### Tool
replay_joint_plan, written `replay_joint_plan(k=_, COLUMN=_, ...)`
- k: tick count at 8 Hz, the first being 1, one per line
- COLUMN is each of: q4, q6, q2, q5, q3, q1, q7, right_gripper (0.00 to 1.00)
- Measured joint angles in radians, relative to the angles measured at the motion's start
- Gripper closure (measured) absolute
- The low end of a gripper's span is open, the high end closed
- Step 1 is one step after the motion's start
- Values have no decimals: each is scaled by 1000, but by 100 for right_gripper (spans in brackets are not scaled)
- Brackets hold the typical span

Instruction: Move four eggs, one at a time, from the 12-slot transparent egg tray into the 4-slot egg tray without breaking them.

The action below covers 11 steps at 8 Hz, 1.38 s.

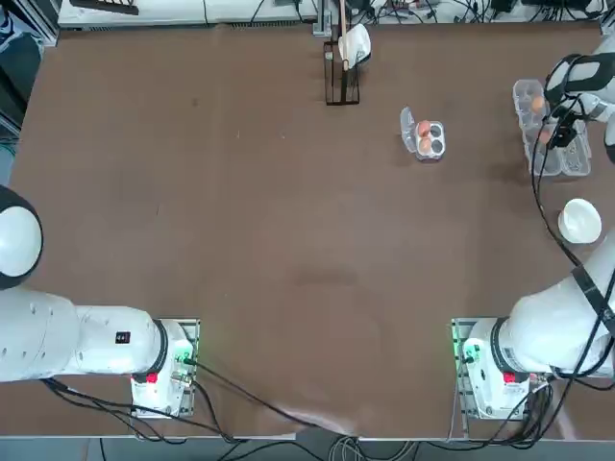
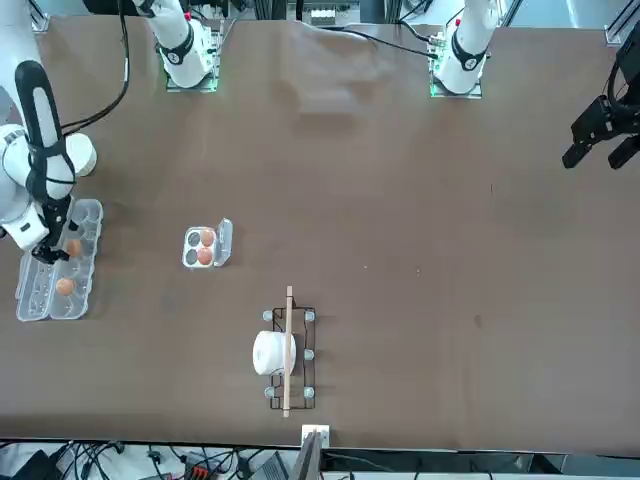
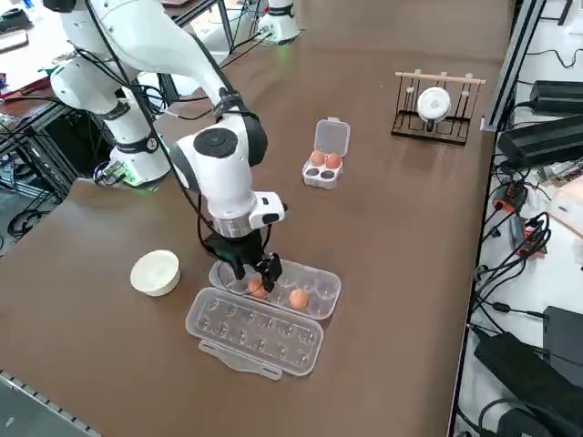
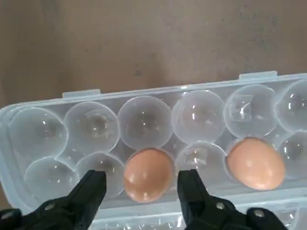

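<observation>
Right gripper over long carton, fingers apart. Near egg sits between fingertips, slightly beyond; long axis roughly along fingers' reach. Guess: small advance, lower, close. Other egg outside right-hand finger. Fingertips low over table; top view: arm partly covers carton.

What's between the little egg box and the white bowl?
In the top view, just brown table and a black cable lie straight between the little egg box and the white bowl. The big egg box sits off to one side.
</observation>
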<state>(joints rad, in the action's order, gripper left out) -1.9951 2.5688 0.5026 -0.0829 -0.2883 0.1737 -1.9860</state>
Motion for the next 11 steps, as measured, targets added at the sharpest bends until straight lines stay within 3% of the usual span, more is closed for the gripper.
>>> replay_joint_plan(k=4, q4=4, q6=19, q2=21, q5=0, q3=67, q1=66, q7=-1, right_gripper=11)
replay_joint_plan(k=11, q4=25, q6=23, q2=31, q5=0, q3=71, q1=76, q7=-10, right_gripper=18)
